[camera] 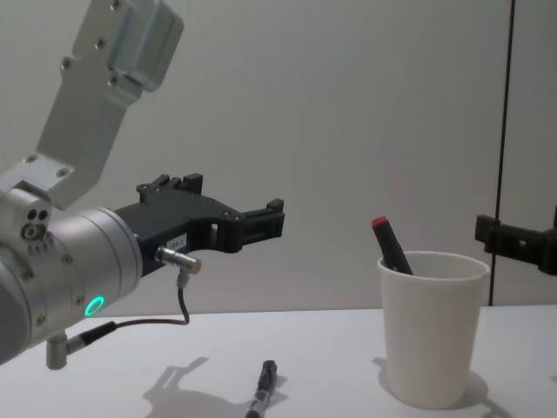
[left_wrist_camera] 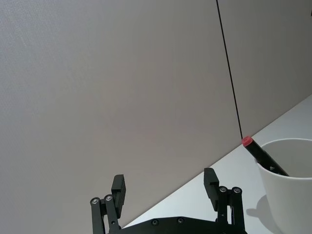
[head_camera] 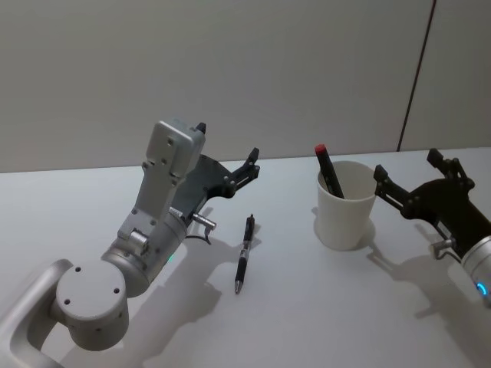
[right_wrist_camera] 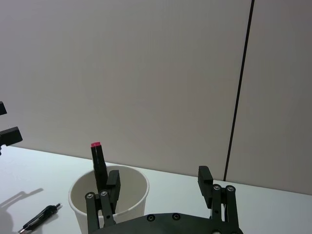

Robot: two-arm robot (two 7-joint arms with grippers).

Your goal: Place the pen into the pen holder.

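Pinch the light, stiff, probably slick pen (head_camera: 244,253), lying flat on the table (head_camera: 307,314) left of the paper-cup pen holder (head_camera: 347,218), mid-barrel using the wide-open left gripper (head_camera: 227,142) hovering left of it, with the equally wide right gripper (head_camera: 406,165) right of the holder.

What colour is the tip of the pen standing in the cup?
Red tip, clearest in the head view.

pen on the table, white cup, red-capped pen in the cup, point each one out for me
pen on the table (head_camera: 244,255): head view, middle of its black barrel.
white cup (head_camera: 345,221): head view, front of its outer wall.
red-capped pen (head_camera: 330,172): head view, dark shaft just below the red cap.
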